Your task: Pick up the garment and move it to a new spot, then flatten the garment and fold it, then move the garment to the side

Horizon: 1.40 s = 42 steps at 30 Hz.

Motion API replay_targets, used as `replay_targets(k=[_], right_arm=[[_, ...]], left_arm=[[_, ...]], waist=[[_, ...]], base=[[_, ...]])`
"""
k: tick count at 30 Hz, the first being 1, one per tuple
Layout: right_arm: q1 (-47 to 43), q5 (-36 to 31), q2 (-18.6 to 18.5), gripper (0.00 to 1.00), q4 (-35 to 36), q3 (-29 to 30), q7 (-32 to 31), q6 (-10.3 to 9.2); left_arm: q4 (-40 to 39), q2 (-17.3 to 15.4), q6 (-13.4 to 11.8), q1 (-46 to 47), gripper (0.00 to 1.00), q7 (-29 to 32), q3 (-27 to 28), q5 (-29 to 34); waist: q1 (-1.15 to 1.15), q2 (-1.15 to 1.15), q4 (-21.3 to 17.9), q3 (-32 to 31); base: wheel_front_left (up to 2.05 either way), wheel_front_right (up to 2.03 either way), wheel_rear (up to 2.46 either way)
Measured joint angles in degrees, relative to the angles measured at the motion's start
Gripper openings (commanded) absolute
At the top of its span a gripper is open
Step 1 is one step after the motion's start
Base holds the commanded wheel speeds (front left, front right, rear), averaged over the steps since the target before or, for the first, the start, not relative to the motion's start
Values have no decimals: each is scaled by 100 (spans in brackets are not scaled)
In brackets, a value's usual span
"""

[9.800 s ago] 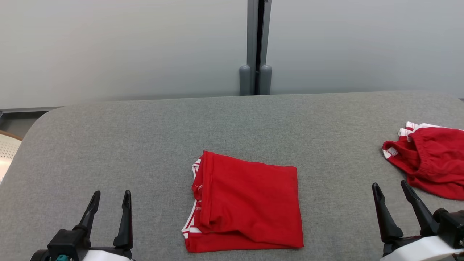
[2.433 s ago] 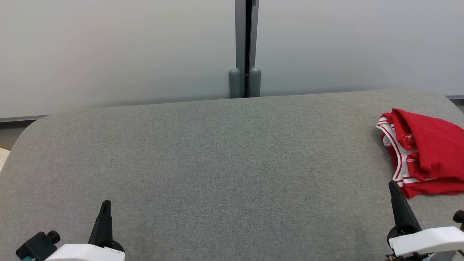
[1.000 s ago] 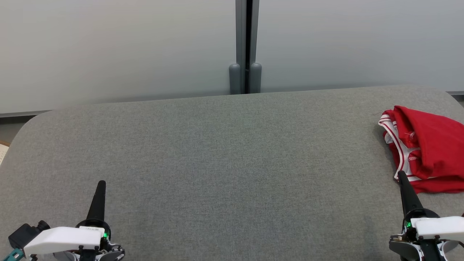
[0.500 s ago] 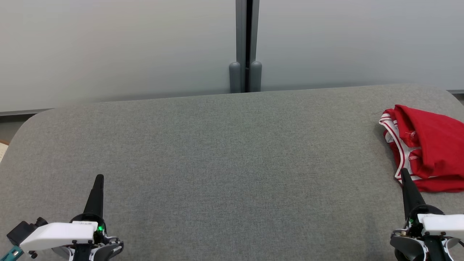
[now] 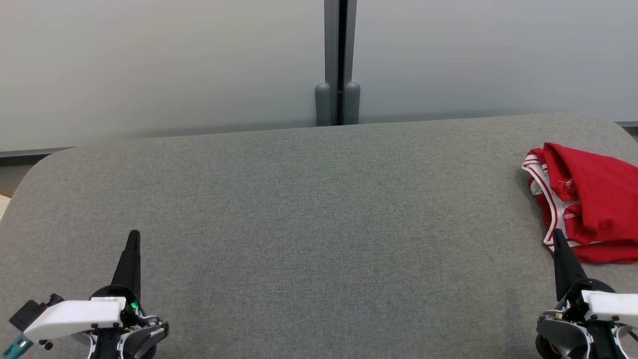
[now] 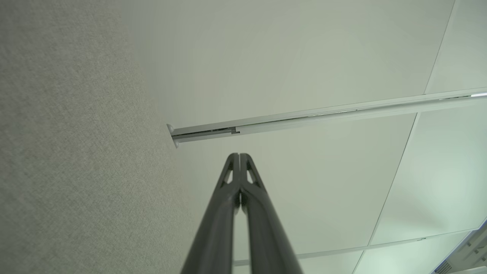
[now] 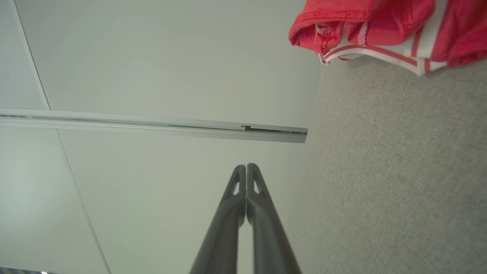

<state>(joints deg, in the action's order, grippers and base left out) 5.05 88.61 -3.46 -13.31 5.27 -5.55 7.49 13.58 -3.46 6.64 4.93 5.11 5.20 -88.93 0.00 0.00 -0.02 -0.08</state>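
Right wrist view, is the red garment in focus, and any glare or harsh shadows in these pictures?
Right wrist view: the red garment is sharp, weave and white stripes readable, with a soft shadow at its edge on the grey surface. Head view: even, diffuse light, no glare. Left wrist view: slight green cast, the left gripper blurred toward the base.

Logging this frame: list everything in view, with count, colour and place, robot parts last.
garment: one heap, red with white trim, far right of the table
table: one, grey fabric top, across the head view
wall panels: two, pale grey, behind the table
post: one, grey, between the panels
caps: two, grey, rounded, at the post's foot
left gripper: one, dark fingers, shut, lower left over bare table
right gripper: one, dark fingers, shut, lower right beside the garment
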Motion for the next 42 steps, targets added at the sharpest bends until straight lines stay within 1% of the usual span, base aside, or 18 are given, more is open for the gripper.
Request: replay_targets(k=[11,42], right_arm=[[86,421,22,0,-74,66,-35,0],[88,415,34,0,-76,94,-51,0]], left_arm=[[48,35,79,94,0,101,82,-380],[49,46,79,109,0,120,102,-379]], waist=[[0,0,2,26],[0,0,2,26]], base=[[0,0,0],[0,0,0]])
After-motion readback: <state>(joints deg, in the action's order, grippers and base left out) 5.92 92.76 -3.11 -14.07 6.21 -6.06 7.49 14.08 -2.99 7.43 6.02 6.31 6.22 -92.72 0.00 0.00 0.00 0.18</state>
